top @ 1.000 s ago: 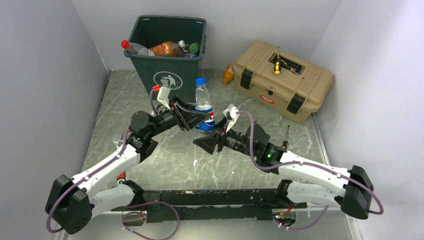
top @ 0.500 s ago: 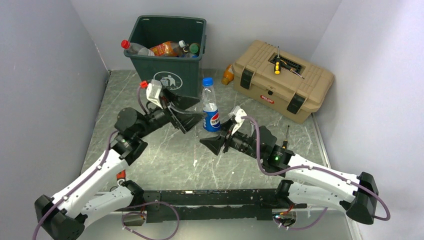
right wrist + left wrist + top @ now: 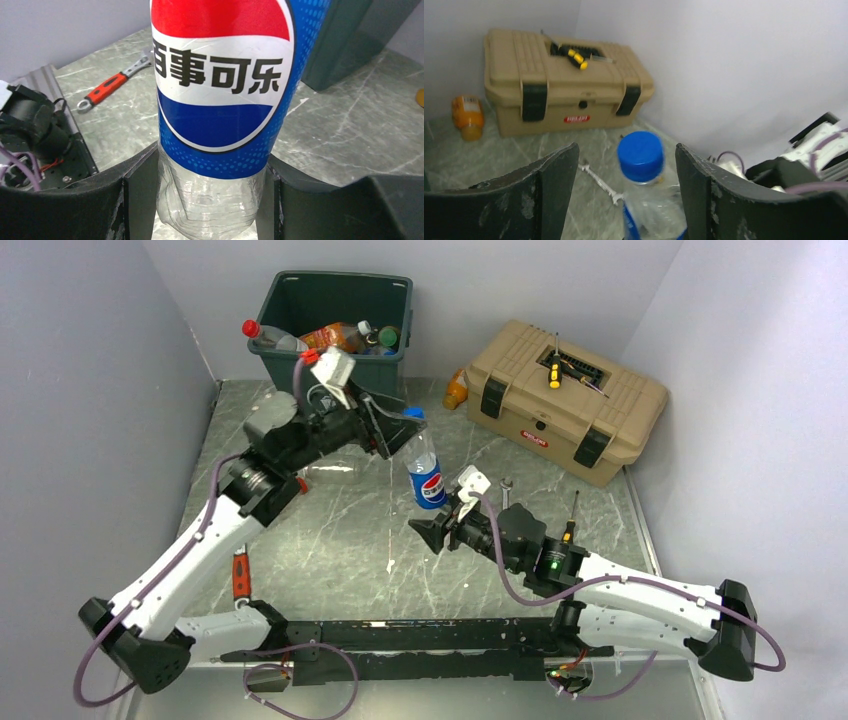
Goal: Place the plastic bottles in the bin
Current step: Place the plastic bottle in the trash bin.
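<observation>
Top view: a clear plastic bottle (image 3: pixel 425 465) with a blue cap and blue Pepsi label is seen tilted near the centre of the grey marbled table (image 3: pixel 330 540), just in front of the tall dark green plastic bin (image 3: pixel 340 280), which is set at the far edge, left of middle. Other bottles (image 3: pixel 330 337) are seen inside the bin. A tan toolbox (image 3: pixel 560 405) is noted at the far right corner. The left gripper (image 3: pixel 398 430) is placed about the cap, the right gripper (image 3: pixel 432 528) at the bottle's base

Left wrist view: the jaws are spread wide, with the cap (image 3: pixel 640 155) between them untouched

Right wrist view: the jaws are closed on the bottle's lower body, both fingers (image 3: pixel 142 185) pressed against it
</observation>
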`<action>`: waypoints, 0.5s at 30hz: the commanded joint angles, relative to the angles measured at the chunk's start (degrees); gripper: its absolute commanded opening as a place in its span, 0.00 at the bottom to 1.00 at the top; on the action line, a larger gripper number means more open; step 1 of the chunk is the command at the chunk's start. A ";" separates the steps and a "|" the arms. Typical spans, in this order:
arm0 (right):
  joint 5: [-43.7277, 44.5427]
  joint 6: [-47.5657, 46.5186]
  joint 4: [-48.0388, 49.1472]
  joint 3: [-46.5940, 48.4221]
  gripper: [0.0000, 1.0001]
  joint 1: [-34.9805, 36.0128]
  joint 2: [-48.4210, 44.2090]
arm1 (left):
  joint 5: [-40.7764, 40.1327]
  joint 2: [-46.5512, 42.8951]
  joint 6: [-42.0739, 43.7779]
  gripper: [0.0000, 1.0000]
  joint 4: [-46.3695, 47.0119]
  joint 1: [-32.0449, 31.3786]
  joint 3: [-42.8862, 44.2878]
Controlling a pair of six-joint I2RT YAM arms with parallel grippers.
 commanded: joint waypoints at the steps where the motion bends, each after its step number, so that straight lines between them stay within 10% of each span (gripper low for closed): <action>1: 4.14 -2.55 2.84 0.00 0.20 0.65 -0.26 | 2.67 3.18 -1.00 0.71 -5.58 -0.09 2.44; 10: 5.39 -3.09 3.79 -1.03 0.20 1.52 0.53 | 3.11 3.20 -1.67 0.45 -3.19 -0.09 1.56; 15: 6.04 -3.00 4.11 -1.05 0.20 1.71 0.70 | 4.93 3.71 -1.37 0.04 -3.27 -0.09 1.81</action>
